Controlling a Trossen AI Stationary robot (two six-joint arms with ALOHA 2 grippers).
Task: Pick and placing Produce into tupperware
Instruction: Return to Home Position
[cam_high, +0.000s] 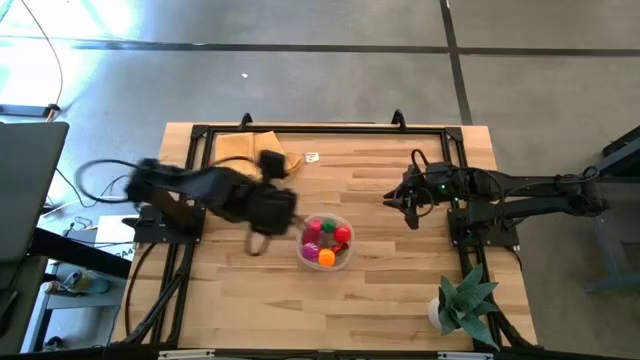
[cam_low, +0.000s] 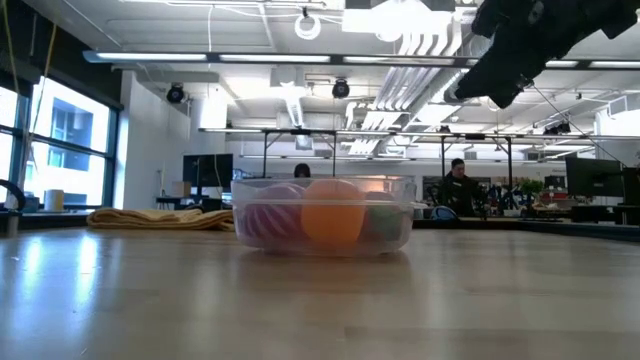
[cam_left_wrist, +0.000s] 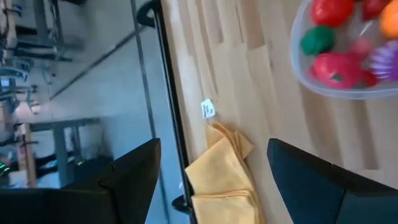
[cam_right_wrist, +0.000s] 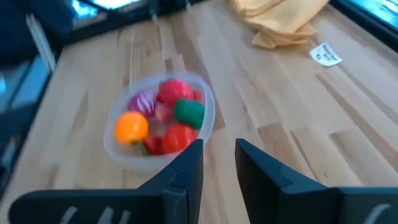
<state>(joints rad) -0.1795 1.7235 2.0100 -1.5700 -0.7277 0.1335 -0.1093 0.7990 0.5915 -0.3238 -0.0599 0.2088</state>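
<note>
The tupperware (cam_right_wrist: 209, 104), a small round clear tub with a whitish rim, stood upright and uncovered near the middle of the wooden table (cam_high: 400, 290). The produce (cam_high: 327, 241) lay heaped inside it, pieces touching: an orange fruit (cam_right_wrist: 131, 126), a green piece (cam_right_wrist: 189, 112), a magenta striped piece (cam_right_wrist: 142, 101), and several red pieces (cam_right_wrist: 176, 91).

The high camera hangs over the table (cam_high: 400, 290), looking straight down on all of it. The low one sits at tabletop level, close to the tub (cam_low: 320, 182), facing level into the room. Both wrist cameras ride well above the wood — the left apparently rolled sideways — and share the tub and the yellow cloth (cam_right_wrist: 280, 18) at the table's 11 o'clock.
</note>
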